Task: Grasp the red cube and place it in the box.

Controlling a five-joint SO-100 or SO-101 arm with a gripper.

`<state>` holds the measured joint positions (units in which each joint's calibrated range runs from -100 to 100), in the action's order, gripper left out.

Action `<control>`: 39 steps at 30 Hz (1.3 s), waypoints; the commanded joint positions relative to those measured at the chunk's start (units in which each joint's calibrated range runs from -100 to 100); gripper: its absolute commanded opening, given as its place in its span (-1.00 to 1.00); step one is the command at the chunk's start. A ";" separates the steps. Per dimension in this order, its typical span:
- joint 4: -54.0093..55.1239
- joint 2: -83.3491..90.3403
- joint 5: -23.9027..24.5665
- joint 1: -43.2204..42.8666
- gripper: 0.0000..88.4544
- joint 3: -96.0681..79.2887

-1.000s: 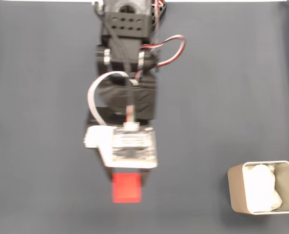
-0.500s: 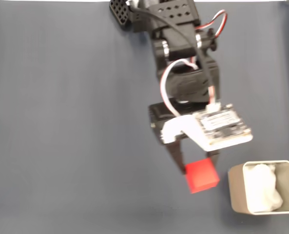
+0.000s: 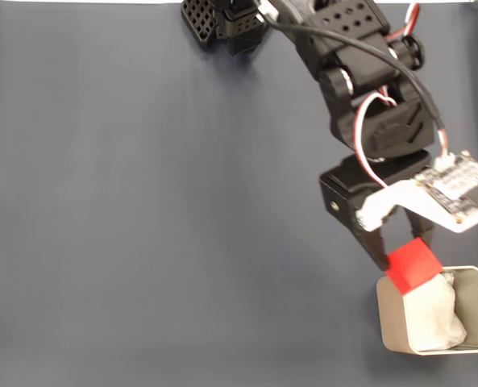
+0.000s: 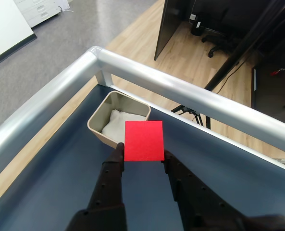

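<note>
Your claw [image 4: 143, 158] grips the red cube [image 4: 143, 140]; the fixed view places it over the box [image 3: 390, 318] corner, fingertips hidden.

One red cube [image 3: 413, 265], one box [image 3: 393, 321] and one wad of white paper [image 3: 436, 316].

We saw a bright red cube [image 3: 413, 264], a beige box [image 3: 391, 318] with white paper [image 3: 434, 316], a black gripper [image 4: 143, 158], and a dark blue table [image 3: 142, 226].
</note>
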<state>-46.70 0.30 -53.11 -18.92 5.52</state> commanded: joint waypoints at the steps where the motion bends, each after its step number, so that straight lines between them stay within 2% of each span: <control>1: 1.12 -2.30 -0.39 -1.47 -0.89 7.53; 19: 1.12 -20.41 -0.34 -3.17 -0.90 28.70; 39: 1.21 -22.66 -0.29 -4.17 -0.89 29.98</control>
<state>-46.70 -22.45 -53.11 -22.70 32.28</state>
